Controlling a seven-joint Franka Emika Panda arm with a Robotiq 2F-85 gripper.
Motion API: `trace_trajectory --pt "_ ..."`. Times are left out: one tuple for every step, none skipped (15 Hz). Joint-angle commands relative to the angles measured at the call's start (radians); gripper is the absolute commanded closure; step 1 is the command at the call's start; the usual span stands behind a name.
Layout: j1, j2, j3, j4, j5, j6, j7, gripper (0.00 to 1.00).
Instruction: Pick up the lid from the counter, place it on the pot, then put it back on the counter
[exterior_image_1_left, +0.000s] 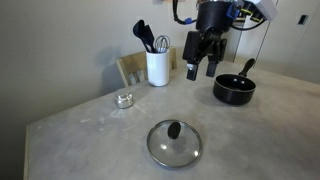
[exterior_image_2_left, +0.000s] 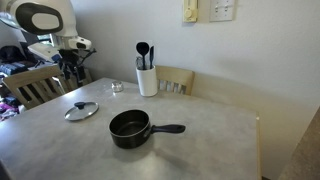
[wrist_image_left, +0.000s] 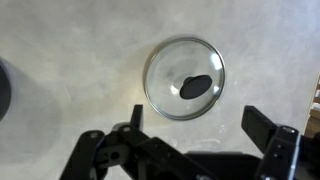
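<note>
Lid (exterior_image_1_left: 175, 143) lies nearest, flat on the surface (exterior_image_1_left: 80, 140), knob (exterior_image_1_left: 174, 130) up, well apart from the pot (exterior_image_1_left: 234, 90). It looks like glass in a thin metal rim, so I judge it stiff, fairly light, slick and breakable: a slip or a hard set-down could chip it. The rim lies flush with the stone and offers no purchase. The black knob (wrist_image_left: 195, 86) at the centre is the place to pinch, squarely from above.

The hand (exterior_image_1_left: 201, 70) hangs in the air, touching nothing, its jaws spread wide and empty. In the wrist view the lid (wrist_image_left: 184, 78) sits just beyond its fingers (wrist_image_left: 262, 128).

The surface is mottled grey stone, flat and hard. Also on it are a white holder (exterior_image_1_left: 157, 67) of utensils and a small glass jar. A wooden chair (exterior_image_1_left: 130, 68) stands behind, against a plain wall (exterior_image_1_left: 70, 30).
</note>
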Motion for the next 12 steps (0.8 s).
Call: trace_trajectory --pt "-0.017 0.001 0.014 0.004 -0.005 -0.003 0.004 0.0" --pt "-0.015 0.004 0.014 0.001 0.001 0.017 0.026 0.0" --pt "-0.006 0.017 0.009 0.011 -0.01 0.029 0.086 0.0" --pt "0.003 0.034 0.004 0.02 -0.02 0.048 0.157 0.0" --pt "0.012 0.052 0.0 0.033 -0.031 0.061 0.236 0.0" --pt "0.023 0.072 -0.004 0.044 -0.05 0.081 0.313 0.0" --pt "0.031 0.086 -0.008 0.052 -0.061 0.085 0.385 0.0" --pt "0.045 0.106 -0.013 0.062 -0.082 0.099 0.466 0.0" --pt "0.06 0.125 -0.017 0.074 -0.097 0.096 0.546 0.0" --pt "0.079 0.147 -0.021 0.087 -0.109 0.098 0.629 0.0" --pt "0.097 0.166 -0.026 0.102 -0.12 0.09 0.711 0.0" --pt "0.106 0.187 -0.019 0.116 -0.114 0.089 0.761 0.0"
